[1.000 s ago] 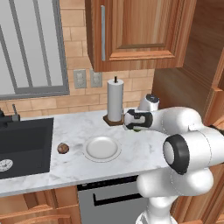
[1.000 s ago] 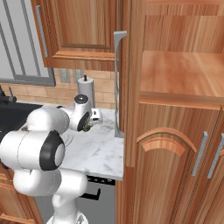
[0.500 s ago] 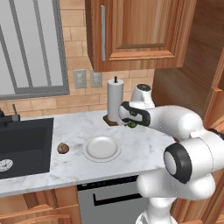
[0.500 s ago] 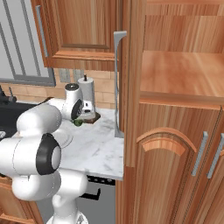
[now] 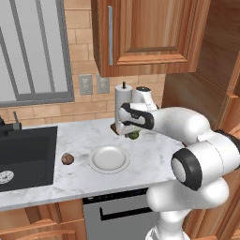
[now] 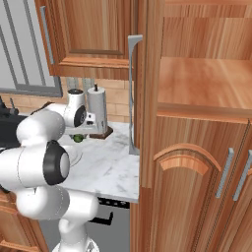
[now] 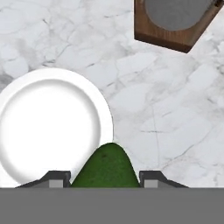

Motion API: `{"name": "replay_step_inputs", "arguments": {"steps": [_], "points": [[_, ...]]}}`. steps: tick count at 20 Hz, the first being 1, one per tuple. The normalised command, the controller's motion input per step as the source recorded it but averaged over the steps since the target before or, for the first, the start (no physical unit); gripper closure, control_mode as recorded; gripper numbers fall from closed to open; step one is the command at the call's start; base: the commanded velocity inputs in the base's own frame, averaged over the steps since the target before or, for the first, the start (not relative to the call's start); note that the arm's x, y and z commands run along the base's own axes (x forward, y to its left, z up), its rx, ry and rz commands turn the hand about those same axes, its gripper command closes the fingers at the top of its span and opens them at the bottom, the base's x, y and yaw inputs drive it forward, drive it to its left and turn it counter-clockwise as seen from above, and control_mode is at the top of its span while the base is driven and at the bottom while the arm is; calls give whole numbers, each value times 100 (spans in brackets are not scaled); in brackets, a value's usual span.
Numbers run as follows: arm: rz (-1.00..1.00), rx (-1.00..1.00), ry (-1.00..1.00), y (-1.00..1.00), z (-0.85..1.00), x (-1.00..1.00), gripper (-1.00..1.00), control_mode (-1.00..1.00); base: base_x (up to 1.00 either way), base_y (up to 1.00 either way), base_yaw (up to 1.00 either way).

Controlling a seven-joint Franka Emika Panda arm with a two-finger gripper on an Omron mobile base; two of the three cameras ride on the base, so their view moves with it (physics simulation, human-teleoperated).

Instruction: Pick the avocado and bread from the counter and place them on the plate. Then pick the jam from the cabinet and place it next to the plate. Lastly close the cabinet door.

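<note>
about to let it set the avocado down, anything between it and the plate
Nothing visible. The gripper holds the avocado above the counter, just beside the plate rim; the plate is bare, and the paper towel holder stands well off to the side.

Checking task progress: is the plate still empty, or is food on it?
Empty. The plate shows a bare white surface; the avocado sits between the gripper fingers, and the bread lies on the counter.
</note>
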Motion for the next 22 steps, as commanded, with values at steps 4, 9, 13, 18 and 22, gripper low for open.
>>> {"name": "replay_step_inputs", "arguments": {"steps": [4, 9, 13, 18, 22], "points": [[0, 8, 9, 36, 0, -28, 100, -100, 0, 0, 0], [0, 5, 0, 33, 0, -63, 100, -100, 0, 0, 0], [0, 0, 0, 29, -2, -64, 100, -100, 0, 0, 0], [0, 0, 0, 15, -5, -11, 100, -100, 0, 0, 0], [4, -4, 0, 1, -8, 17, 100, -100, 0, 0, 0]]}}
